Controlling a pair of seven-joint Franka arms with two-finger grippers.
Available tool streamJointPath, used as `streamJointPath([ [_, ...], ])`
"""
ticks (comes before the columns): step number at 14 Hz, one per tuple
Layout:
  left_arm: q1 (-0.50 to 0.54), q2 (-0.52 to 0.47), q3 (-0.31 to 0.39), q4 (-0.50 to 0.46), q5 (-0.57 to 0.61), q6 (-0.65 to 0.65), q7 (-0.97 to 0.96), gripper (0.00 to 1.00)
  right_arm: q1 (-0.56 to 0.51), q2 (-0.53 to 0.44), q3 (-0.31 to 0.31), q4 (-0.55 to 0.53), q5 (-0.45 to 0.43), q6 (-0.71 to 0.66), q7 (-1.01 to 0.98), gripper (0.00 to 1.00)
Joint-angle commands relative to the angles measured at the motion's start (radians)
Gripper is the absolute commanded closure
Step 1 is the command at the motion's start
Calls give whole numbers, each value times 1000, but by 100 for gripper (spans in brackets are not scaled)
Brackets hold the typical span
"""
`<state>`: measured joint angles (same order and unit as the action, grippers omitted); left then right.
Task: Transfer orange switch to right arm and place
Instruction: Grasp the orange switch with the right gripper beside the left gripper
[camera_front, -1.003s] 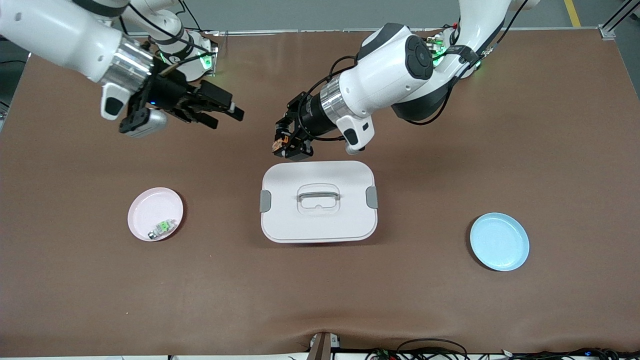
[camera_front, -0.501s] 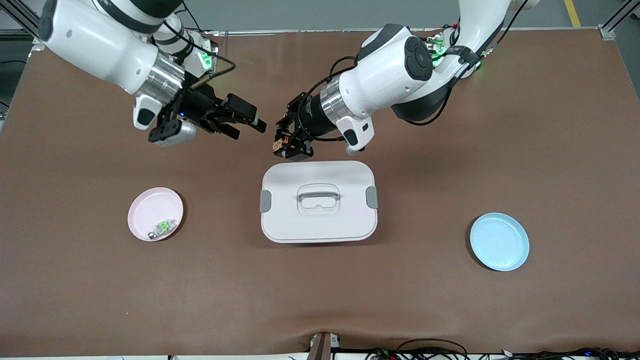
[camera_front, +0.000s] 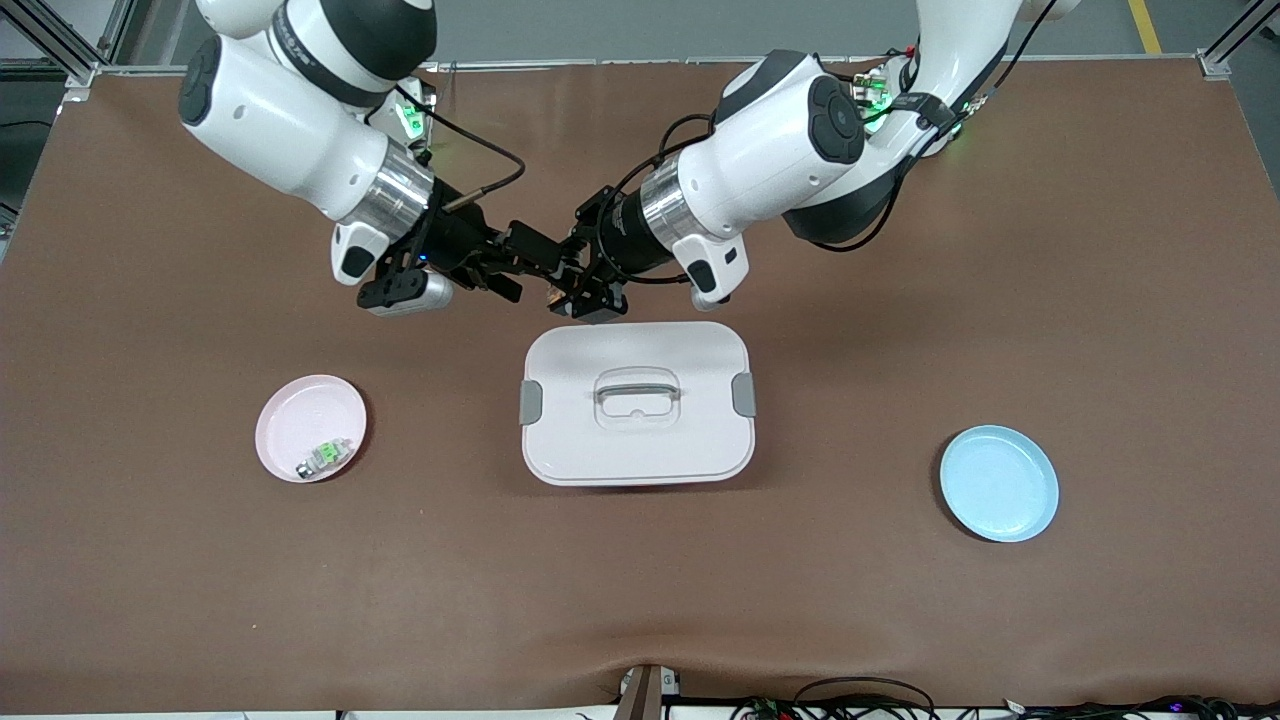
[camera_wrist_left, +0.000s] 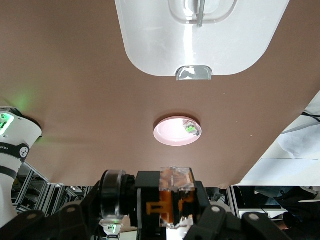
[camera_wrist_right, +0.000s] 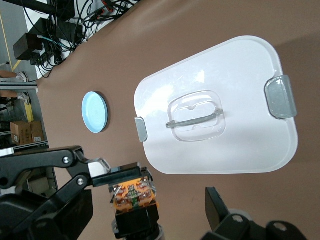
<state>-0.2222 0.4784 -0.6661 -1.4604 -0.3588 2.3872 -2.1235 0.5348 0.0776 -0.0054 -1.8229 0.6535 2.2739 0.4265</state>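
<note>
The orange switch (camera_front: 553, 291) is a tiny black block with an orange-brown face. It hangs over the bare table just past the white box's edge on the robots' side. My left gripper (camera_front: 572, 290) is shut on it. The left wrist view shows the switch (camera_wrist_left: 175, 196) clamped in the left gripper (camera_wrist_left: 170, 212). My right gripper (camera_front: 538, 277) is coming up to it, open, with its fingers still a little short of the switch. In the right wrist view the switch (camera_wrist_right: 134, 193) sits near the right gripper (camera_wrist_right: 132, 217), clear of the one finger (camera_wrist_right: 218, 206) that shows.
A white lidded box (camera_front: 637, 402) with grey clips and a clear handle lies mid-table, just under the two grippers. A pink plate (camera_front: 300, 415) holding a small silvery green-faced part (camera_front: 325, 456) sits toward the right arm's end. A blue plate (camera_front: 998, 483) sits toward the left arm's end.
The right arm has swung in toward the left gripper, and its open fingers are now just short of the switch. The left arm and the switch have stayed put.
</note>
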Motion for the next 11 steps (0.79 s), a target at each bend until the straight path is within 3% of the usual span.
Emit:
streamJointPath([
  [1, -2, -7, -4, -9, 23, 13, -29, 71, 21, 5, -5, -3, 20, 26, 17, 0],
  [9, -3, -9, -4, -15, 23, 13, -29, 70, 36, 4, -5, -35, 20, 27, 17, 0],
  [11, -2, -9, -4, -17, 24, 13, -29, 70, 36, 4, -5, -35, 20, 24, 17, 28],
])
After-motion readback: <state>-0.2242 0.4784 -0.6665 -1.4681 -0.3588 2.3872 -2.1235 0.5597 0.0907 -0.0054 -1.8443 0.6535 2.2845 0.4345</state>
